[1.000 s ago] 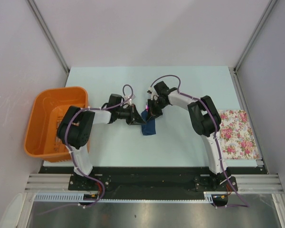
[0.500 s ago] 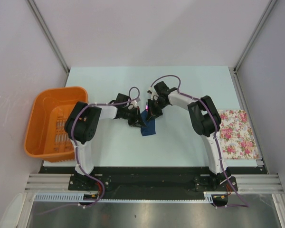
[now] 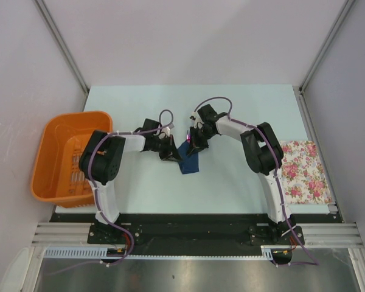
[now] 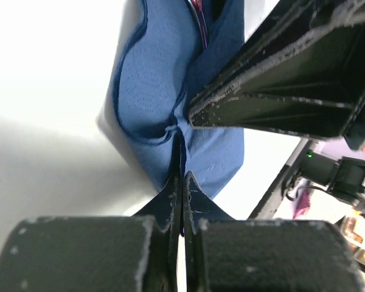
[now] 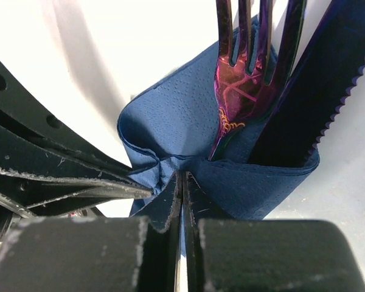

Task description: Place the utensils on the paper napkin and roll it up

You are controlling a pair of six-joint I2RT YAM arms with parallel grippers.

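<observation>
Paper napkin [image 3: 189, 160] lies folded on the table [image 3: 243, 182], between your two arms. You have both grippers pinched tight on it: the left gripper [image 4: 177, 182] nips a crease at its edge, and the right gripper [image 5: 181, 182] clamps the fold just beside that. The fork [image 5: 240, 73] and serrated knife [image 5: 319, 85] lie side by side inside, parallel, with the tines pointing away from the right gripper, out past the napkin's open end.

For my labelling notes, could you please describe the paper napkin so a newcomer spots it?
On the table, find where the left gripper and right gripper meet. The paper napkin is the plain navy sheet they pinch, unlike the floral cloth.
</observation>
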